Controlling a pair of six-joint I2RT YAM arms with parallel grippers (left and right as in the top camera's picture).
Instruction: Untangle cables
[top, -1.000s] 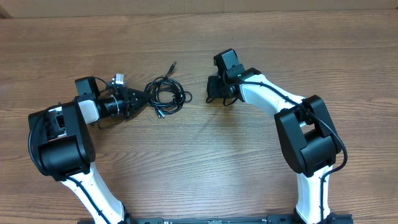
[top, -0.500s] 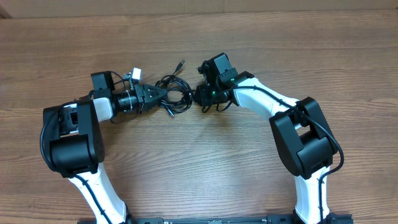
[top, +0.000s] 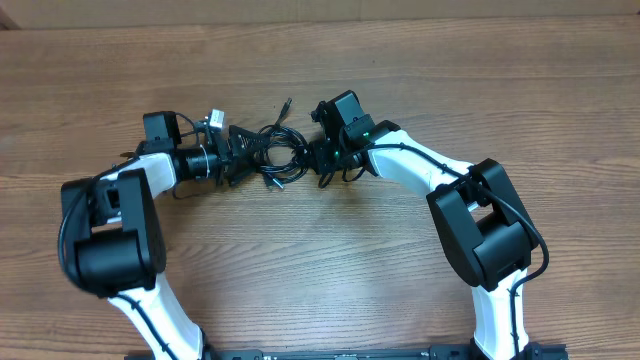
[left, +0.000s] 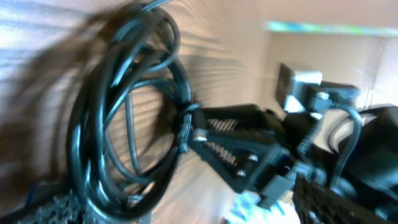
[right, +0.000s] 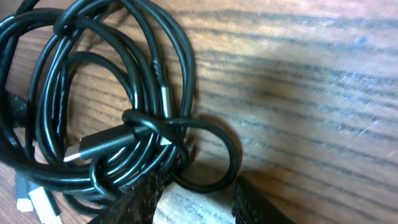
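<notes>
The cables (top: 275, 152) lie as one tangled bundle on the desk (top: 320, 260), upper centre of the overhead frame, directly between the two pincers. That placement looks deliberate: with an arm on each side, the bundle can be pulled apart from opposite ends.

The left pincer (top: 240, 152) sits at the bundle's left edge with its jaws spread and pinches nothing; in its wrist view the coils (left: 99, 124) lie free beside it. The right pincer (top: 318, 160) meets the bundle from the right, fingers (right: 134, 199) partly apart with a cable loop between them. They straddle one loop (right: 217, 168) that sticks out past the knot, probably to catch that strand alone. It is not yet squeezing the loop.

Counted: two arms, two pincers, one bundle. The cords cross too densely to count. At least four plug ends show, among them a silver-tipped plug (right: 84, 151), a white-tipped one (right: 38, 204) and one stray end (top: 287, 103) pointing toward the top.
</notes>
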